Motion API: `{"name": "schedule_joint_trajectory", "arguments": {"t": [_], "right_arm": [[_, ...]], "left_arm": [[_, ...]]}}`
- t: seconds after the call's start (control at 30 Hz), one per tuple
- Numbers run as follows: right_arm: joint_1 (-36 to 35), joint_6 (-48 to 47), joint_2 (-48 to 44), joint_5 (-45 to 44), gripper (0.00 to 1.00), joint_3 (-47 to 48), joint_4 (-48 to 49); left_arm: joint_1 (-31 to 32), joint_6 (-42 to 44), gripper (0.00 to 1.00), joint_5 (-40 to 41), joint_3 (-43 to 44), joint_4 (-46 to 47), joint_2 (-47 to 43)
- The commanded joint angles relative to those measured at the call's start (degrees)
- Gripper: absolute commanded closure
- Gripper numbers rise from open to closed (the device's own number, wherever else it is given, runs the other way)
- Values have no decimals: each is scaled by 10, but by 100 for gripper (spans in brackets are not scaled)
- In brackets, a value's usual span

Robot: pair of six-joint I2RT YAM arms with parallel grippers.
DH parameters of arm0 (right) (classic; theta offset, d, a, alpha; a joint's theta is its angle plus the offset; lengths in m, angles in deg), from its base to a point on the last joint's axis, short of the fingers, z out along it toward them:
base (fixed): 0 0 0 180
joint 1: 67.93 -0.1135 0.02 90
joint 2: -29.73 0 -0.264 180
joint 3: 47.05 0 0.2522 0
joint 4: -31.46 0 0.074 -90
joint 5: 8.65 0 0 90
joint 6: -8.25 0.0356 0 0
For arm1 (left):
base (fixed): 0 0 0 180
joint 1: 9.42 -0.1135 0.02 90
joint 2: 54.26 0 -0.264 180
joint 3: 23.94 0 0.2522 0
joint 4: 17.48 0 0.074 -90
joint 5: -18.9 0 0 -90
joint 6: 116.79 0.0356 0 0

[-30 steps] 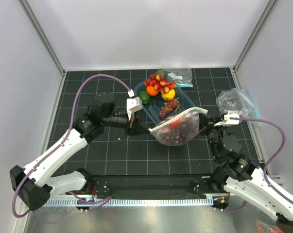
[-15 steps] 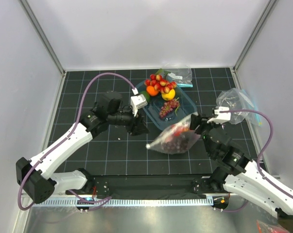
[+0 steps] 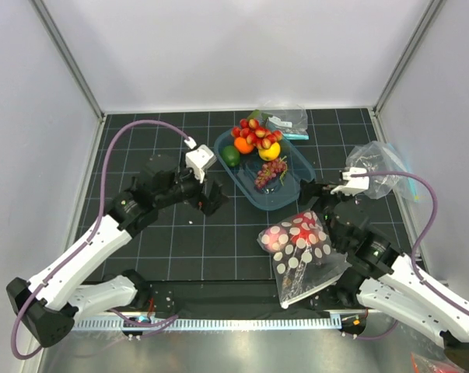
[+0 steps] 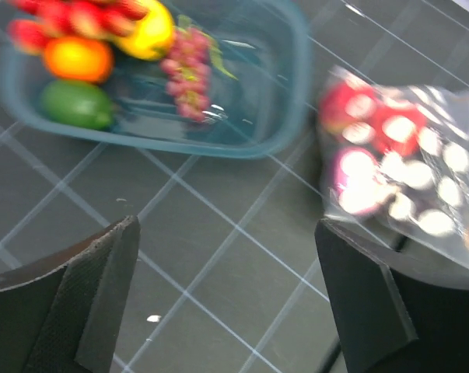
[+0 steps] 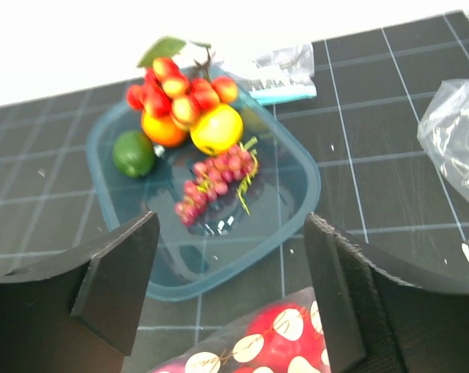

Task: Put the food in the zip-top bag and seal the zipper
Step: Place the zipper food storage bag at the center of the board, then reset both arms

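Zip-top bag (image 3: 300, 260) flat, zipper indiscernible, food (image 3: 285, 235) part-hidden inside; left gripper (image 4: 226, 233), right gripper (image 5: 232, 225) spread, empty.

Plain white walls (image 3: 242, 54), grey corner posts (image 3: 67, 58), black tabletop (image 3: 141, 132) with white grid lines
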Motion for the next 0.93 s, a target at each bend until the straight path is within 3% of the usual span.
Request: {"name": "schedule_joint_trajectory", "arguments": {"t": [0.0, 0.07, 0.1, 0.17, 0.33, 0.9], "right_arm": [[1, -5, -15, -1, 14, 39, 16], [2, -2, -9, -12, 12, 61, -8], [1, 7, -8, -19, 11, 67, -15], [2, 12, -1, -28, 3, 82, -33], [2, 15, 2, -46, 1, 88, -42], [2, 21, -10, -32, 1, 76, -22]], "left_arm": [[-2, -16, 0, 107, -30, 77, -36], [-2, -47, 0, 163, -44, 107, -59], [-3, -61, 0, 231, -53, 112, -65], [-3, -98, 0, 297, -49, 106, -75], [-2, -97, 0, 396, -33, 77, -97], [-2, -92, 0, 349, -31, 73, -108]]}}
